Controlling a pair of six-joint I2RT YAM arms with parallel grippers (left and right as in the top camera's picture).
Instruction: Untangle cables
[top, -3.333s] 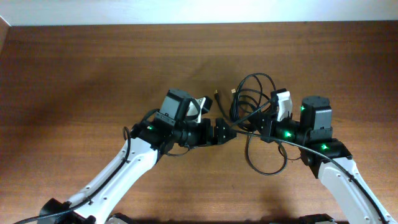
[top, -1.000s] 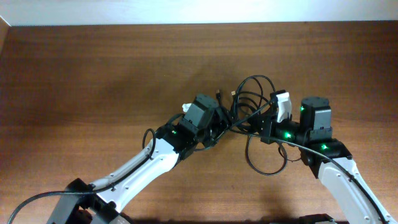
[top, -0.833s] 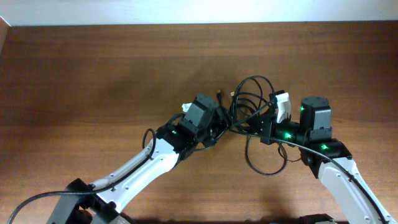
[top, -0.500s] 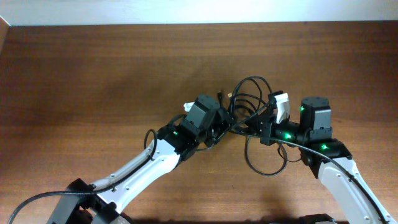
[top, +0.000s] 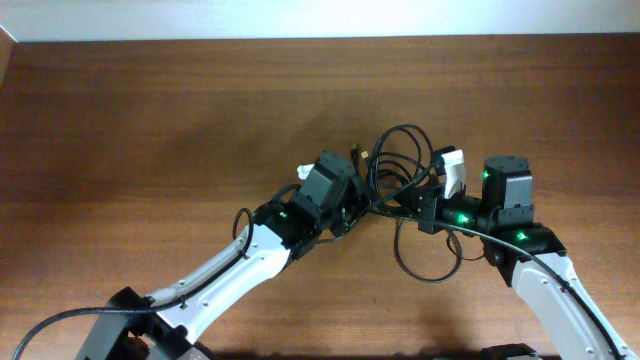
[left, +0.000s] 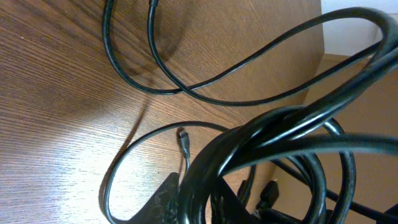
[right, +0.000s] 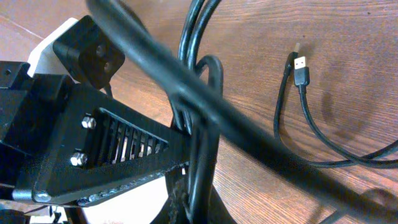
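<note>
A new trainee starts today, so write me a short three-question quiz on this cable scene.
1. True or false: the cables lie as separate, untangled cords.
2. In the right wrist view, the metal-tipped plug is: A) in the air above the bare table; B) between a tool's fingers; C) on top of an arm.
3. Fill in: the right tool is ___ on the cables.
Key: 1 false, their loops overlap in one bundle; 2 A; 3 shut.
</note>
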